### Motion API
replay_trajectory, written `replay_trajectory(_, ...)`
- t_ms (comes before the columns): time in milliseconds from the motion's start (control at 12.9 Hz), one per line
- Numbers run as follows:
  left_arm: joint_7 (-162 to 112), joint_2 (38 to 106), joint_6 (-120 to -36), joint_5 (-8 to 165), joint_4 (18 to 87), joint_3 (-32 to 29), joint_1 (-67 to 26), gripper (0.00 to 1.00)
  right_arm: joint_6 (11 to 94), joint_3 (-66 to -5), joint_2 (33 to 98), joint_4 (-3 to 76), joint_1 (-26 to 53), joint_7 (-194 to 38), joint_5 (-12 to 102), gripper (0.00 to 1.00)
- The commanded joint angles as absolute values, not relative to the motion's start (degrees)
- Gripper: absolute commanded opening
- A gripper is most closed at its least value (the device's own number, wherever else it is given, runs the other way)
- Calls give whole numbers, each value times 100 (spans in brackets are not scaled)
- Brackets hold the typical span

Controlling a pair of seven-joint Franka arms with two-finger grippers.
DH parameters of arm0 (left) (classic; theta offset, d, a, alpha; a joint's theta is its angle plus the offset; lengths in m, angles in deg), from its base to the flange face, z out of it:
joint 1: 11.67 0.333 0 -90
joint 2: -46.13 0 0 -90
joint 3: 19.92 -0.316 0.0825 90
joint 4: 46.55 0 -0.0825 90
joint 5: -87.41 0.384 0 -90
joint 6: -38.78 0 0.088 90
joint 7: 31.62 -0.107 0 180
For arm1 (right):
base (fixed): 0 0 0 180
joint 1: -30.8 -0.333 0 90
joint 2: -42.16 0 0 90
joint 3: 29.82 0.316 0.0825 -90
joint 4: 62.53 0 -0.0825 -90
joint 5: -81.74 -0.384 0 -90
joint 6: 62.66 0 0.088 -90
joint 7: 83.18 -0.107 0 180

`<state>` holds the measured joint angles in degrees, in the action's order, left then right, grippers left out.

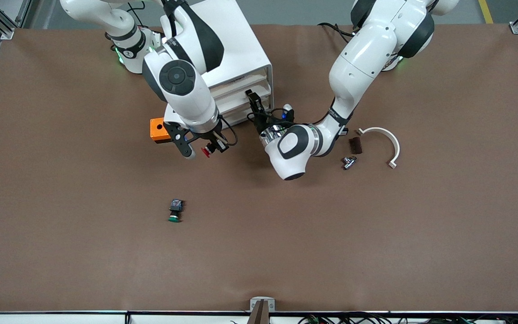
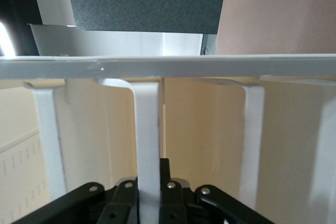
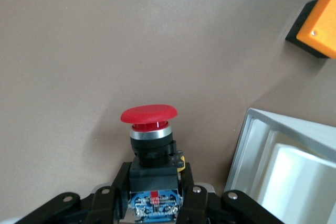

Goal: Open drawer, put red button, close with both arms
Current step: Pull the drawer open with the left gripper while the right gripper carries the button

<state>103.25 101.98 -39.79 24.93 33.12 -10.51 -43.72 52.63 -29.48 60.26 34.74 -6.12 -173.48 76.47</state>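
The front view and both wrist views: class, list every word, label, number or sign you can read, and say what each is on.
None can be read with certainty.
Blue label on the red button, held in the right pincer: print too blurred to read.
Round dark mark on the right arm's base ring: too small to read.
Drawer cabinet, where the left pincer grips the handle: no text visible.

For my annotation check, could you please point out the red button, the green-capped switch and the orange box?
red button (image 3: 149,114): right wrist view, on its red cap.
green-capped switch (image 1: 176,210): front view, on its body.
orange box (image 1: 158,129): front view, on its top face.
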Motion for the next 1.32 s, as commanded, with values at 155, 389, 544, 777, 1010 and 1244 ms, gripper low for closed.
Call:
replay_trajectory(155, 10409, 10221, -3953, 2351, 3255, -1069, -3779, 6, 5248, -2999, 5763, 3617, -919, -17835, 7585, 0)
replay_trajectory(389, 10418, 10221, -3953, 2351, 3255, -1069, -3445, 7, 5300, -2999, 5702, 3740, -1103, -18099, 7585, 0)
replay_trajectory(544, 10418, 10221, -3953, 2360, 3255, -1069, -3277, 9, 5423, -2999, 5666, 3862, -1287, -18388, 7585, 0)
replay_trajectory(777, 10356, 10212, -3953, 2360, 3255, -1069, -3233, 27, 6107, -2999, 5508, 4529, -1717, -18863, 7585, 0)
replay_trajectory(1010, 10058, 10203, -3970, 2360, 3202, -1069, -3224, 100, 6215, -2999, 5569, 4663, -2087, -19294, 7594, 0)
replay_trajectory(1244, 9332, 10150, -3970, 2360, 3088, -1069, -2996, 100, 6171, -3008, 5605, 4654, -2246, -19559, 7594, 15)
